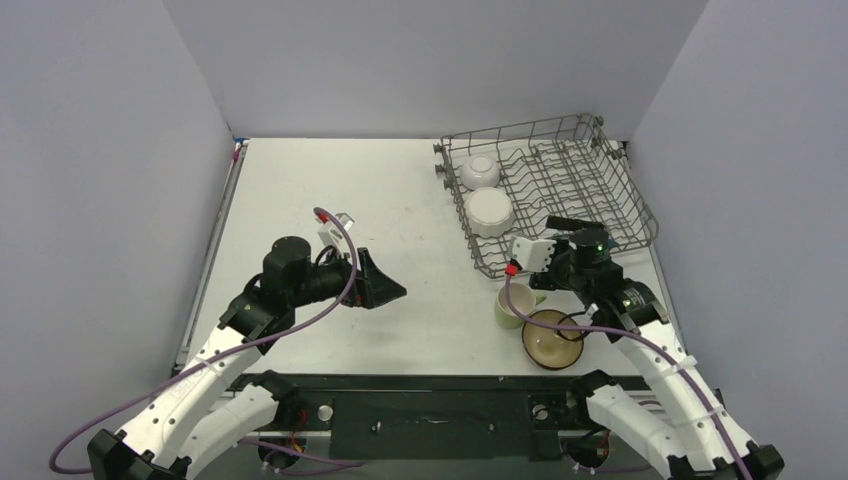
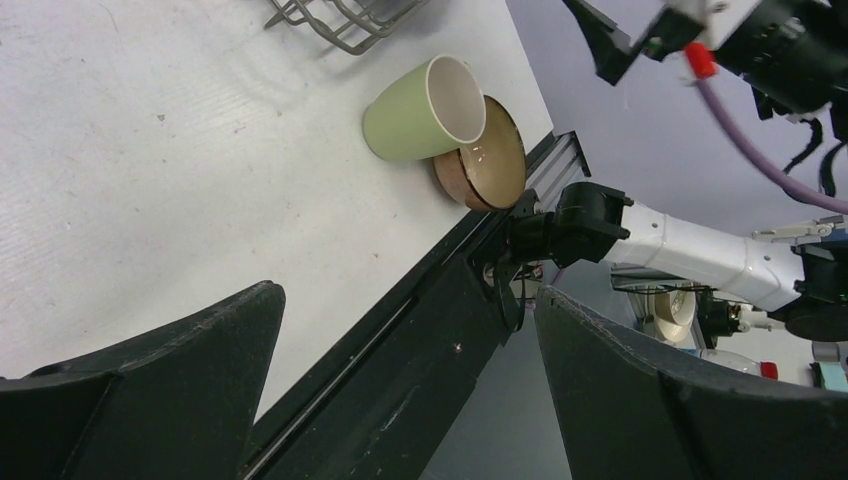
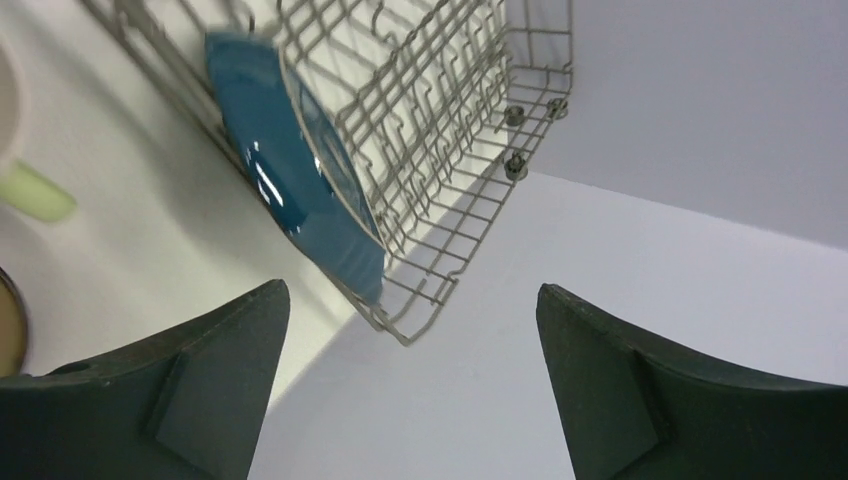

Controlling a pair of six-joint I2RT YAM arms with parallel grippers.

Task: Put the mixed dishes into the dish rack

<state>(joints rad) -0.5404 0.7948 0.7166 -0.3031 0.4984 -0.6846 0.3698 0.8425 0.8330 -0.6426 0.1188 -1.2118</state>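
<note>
1. The right claw (image 1: 560, 222) hung at the near edge of the dish rack (image 1: 600, 190), right of centre in the top view. I saw its jaws spread wide with nothing between them.
2. Through the right wrist camera, just past that claw, I saw the dark blue leaf-shaped dish (image 3: 300, 170) standing on edge inside the rack, against its wire wall.
3. Further up the rack, in the upper right of the top view, the white scalloped plate (image 1: 489, 210) sat in the left end. The small white bowl (image 1: 480, 170) was just above it.
4. Below the rack, at the lower right of the table (image 1: 330, 190), the pale green mug (image 1: 515, 308) stood upright. It touched the brown bowl with cream inside (image 1: 553, 338), which sat close to the table's near edge.
5. The left claw (image 1: 392, 291) hovered over the middle of the table, well apart from the rack. Its jaws were fully open and held nothing.
6. From the left wrist camera I could see the mug and the bowl together at the top centre of the frame.
</note>
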